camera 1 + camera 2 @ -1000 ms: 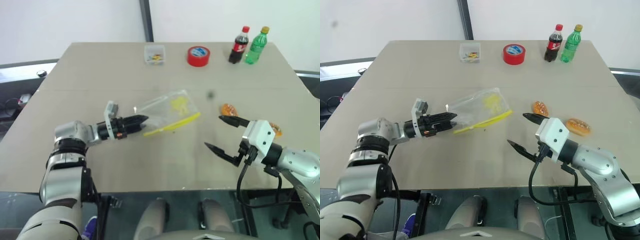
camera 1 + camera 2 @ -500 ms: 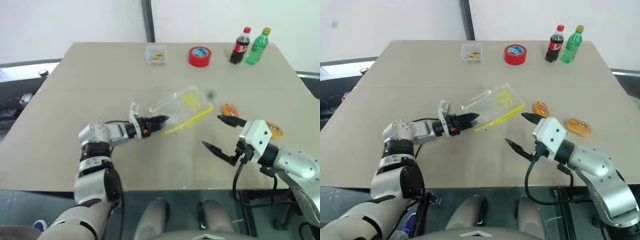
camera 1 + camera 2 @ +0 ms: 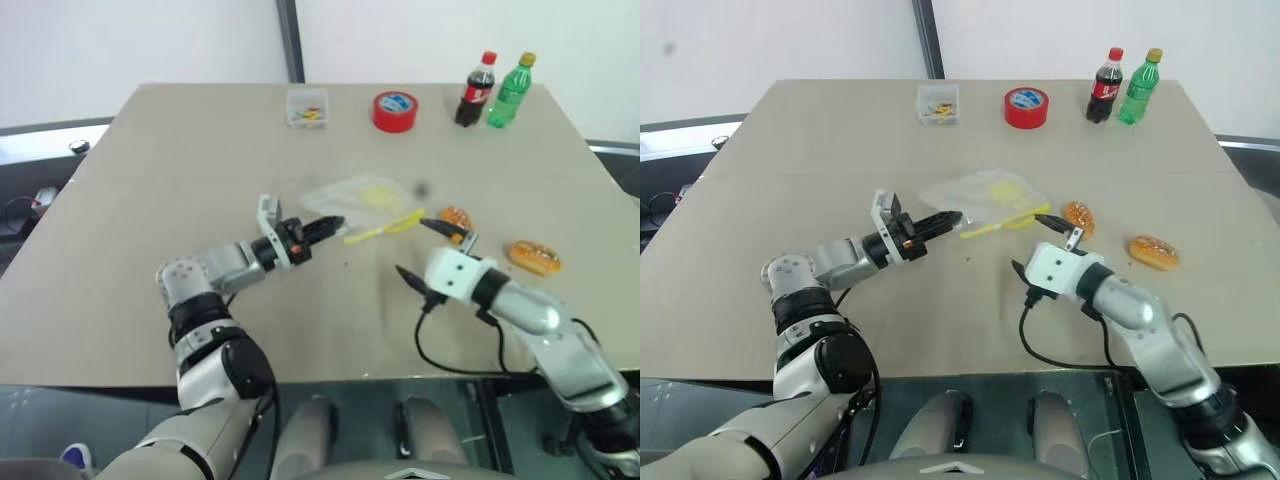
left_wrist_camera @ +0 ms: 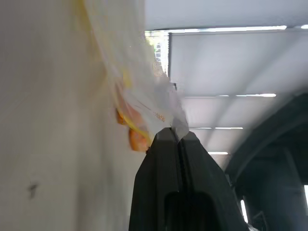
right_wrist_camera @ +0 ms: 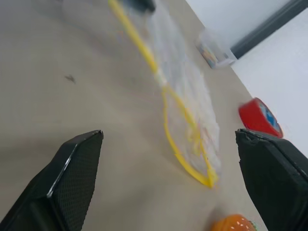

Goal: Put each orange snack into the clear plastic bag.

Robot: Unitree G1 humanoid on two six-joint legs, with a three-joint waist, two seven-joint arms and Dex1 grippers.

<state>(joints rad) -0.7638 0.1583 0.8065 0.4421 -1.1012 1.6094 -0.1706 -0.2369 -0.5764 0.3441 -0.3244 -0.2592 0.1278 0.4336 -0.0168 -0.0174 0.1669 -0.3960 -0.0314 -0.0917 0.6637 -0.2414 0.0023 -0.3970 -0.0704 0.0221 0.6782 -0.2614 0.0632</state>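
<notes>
The clear plastic bag [image 3: 365, 195] lies mid-table, its yellow seal strip [image 3: 385, 228] facing my right arm. My left gripper [image 3: 335, 222] is shut on the bag's near left edge, and the film rises from its tips [image 4: 175, 132] in the left wrist view. One orange snack [image 3: 457, 217] sits just right of the bag's mouth. The other orange snack [image 3: 533, 256] lies farther right. My right gripper [image 3: 425, 252] stands open beside the seal strip and holds nothing. One of its fingers [image 3: 440, 228] is next to the nearer snack. The right wrist view looks along the bag [image 5: 185, 82].
Along the table's far edge stand a small clear box [image 3: 307, 107], a red tape roll [image 3: 396, 111], a cola bottle [image 3: 476, 90] and a green bottle [image 3: 511, 90]. Bare tabletop [image 3: 150, 180] stretches to the left and in front of the arms.
My left gripper has shut on the bag's edge and carried it rightward, toward the snacks. My right gripper, still open, has rolled and moved forward to the bag's mouth.
</notes>
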